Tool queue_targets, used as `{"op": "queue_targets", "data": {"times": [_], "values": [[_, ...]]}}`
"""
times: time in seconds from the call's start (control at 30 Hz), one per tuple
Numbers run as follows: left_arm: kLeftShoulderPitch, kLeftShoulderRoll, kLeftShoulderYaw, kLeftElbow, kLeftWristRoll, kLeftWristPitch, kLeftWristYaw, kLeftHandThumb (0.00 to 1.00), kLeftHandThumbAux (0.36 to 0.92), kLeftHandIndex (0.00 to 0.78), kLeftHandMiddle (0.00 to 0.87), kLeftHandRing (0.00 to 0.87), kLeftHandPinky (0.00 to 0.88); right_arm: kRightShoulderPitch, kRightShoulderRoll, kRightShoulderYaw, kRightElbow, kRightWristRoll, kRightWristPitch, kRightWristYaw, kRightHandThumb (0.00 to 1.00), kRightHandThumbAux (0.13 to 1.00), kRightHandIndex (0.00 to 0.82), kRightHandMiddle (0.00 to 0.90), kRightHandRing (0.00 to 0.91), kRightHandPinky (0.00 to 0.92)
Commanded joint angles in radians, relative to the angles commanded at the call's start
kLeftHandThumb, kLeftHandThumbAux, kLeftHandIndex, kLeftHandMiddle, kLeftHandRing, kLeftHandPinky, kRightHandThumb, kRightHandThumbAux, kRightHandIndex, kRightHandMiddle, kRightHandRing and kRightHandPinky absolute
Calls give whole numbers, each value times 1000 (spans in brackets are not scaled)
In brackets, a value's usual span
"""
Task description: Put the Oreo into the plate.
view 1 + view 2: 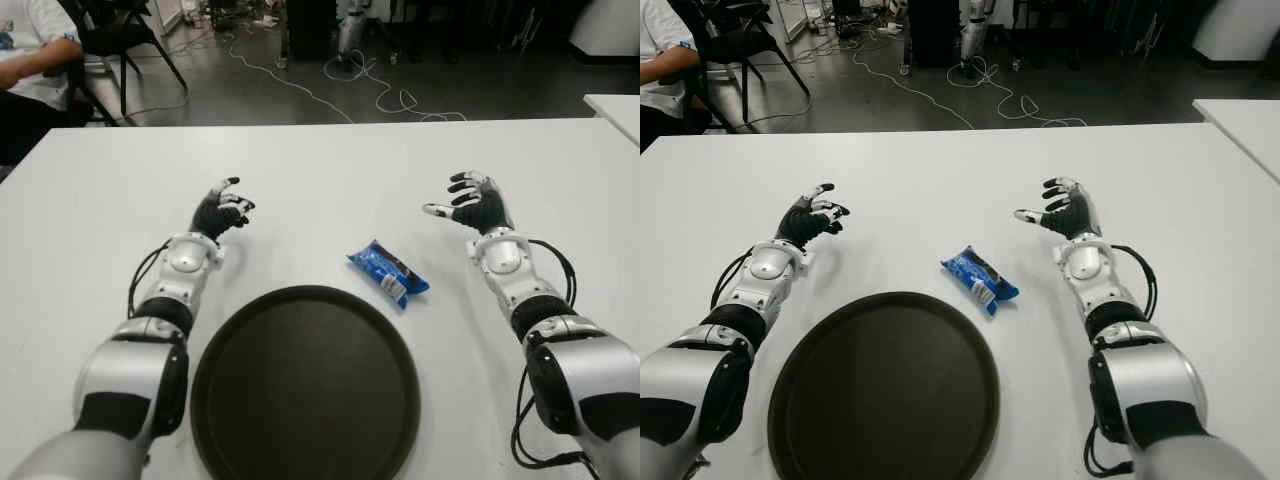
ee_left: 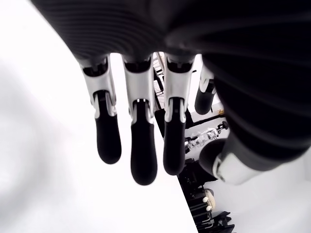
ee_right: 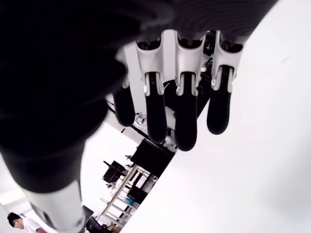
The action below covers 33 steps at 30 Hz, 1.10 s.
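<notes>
A blue Oreo packet point(image 1: 388, 272) lies flat on the white table point(image 1: 320, 160), just beyond the right rim of a round dark brown plate point(image 1: 305, 385) that sits at the table's near edge. My right hand point(image 1: 468, 203) hovers to the right of the packet and a little farther back, fingers spread and holding nothing. My left hand point(image 1: 224, 208) shows to the left of the packet, beyond the plate's left rim, fingers relaxed and holding nothing. Both wrist views show extended fingers point(image 2: 141, 141) point(image 3: 187, 119) over bare white table, with parts of the room beyond.
A second white table's corner point(image 1: 615, 105) shows at the far right. Beyond the table's far edge are cables on a dark floor, a black chair point(image 1: 115, 40) and a seated person point(image 1: 25, 55) at the far left.
</notes>
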Motion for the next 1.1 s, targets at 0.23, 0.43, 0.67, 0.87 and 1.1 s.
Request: {"op": "queue_targets", "data": {"times": [0.23,0.43,0.67,0.87,1.1], "values": [[3,-3,4,3,-1,-7,7,1000,678,46,354,448,477,1,1,-14,1,17,5,16,24,789,336,402,426,430],[5,-3,0,4,7,-2,22,1000,662,124,374,460,408,3,0,-22,3,23,12,27,5,788,323,394,419,409],[5,1,-15,6,21,-6,29,945,659,402,407,474,363,3,2,-24,3,20,18,28,0,780,296,377,402,404],[7,4,-23,4,23,-14,23,938,658,439,423,470,344,4,3,-24,2,16,20,21,1,788,314,390,414,419],[3,7,-36,6,34,1,37,938,656,445,441,457,329,6,4,-22,2,12,18,12,0,781,315,393,421,419]]}}
